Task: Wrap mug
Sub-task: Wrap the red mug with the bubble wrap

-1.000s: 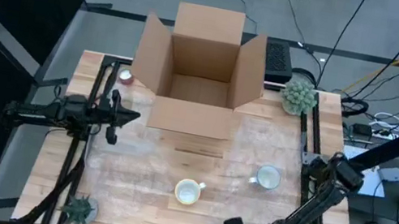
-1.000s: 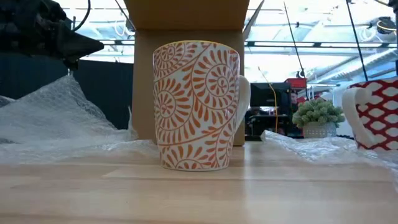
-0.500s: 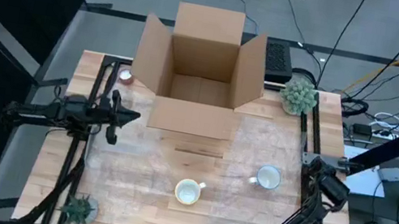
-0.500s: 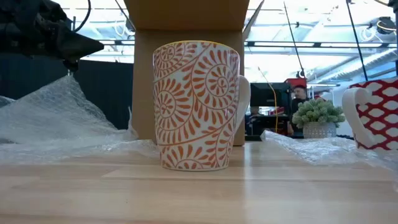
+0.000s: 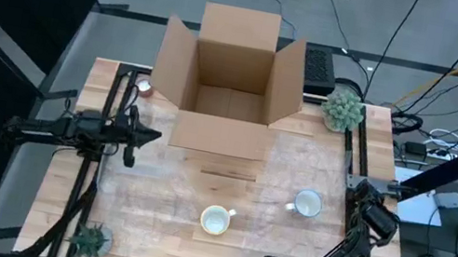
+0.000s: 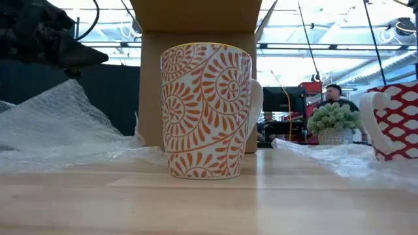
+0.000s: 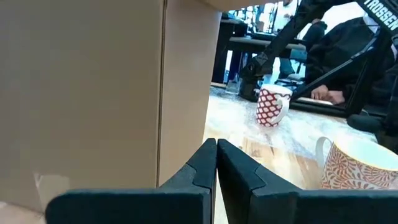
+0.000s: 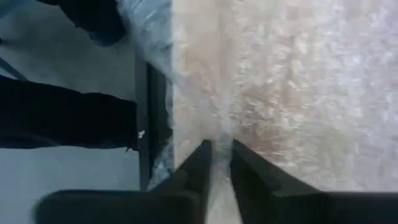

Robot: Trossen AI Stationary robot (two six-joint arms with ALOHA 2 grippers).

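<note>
An orange-patterned mug (image 5: 215,221) (image 6: 206,111) stands upright near the table's middle front. A red-patterned mug (image 5: 306,203) (image 6: 395,121) stands to its right. A sheet of bubble wrap (image 5: 199,189) lies spread under the red-patterned mug and rises in a heap (image 6: 59,124) at the left. My left gripper (image 5: 147,135) (image 7: 216,152) hovers shut above the table's left side, holding nothing. My right gripper (image 8: 217,152) is at the table's near edge, right of centre, shut on the wrap. My right gripper pinches the bubble wrap between its two fingers at a raised ridge (image 8: 219,134) close to the sheet's edge by the table's rim. The fingers come from above, pointing down. The rest of the sheet lies on the table; one layer or several, I cannot tell.
An open cardboard box (image 5: 231,77) stands at the far middle, just ahead of my left gripper. A small potted plant (image 5: 343,109) sits at the far right, another (image 5: 91,241) at the near left. A person (image 6: 336,94) shows in the room behind.
My right gripper has barely moved at the table's near edge, and the wrap at the right side lies much as before. My left gripper has dipped a little.
</note>
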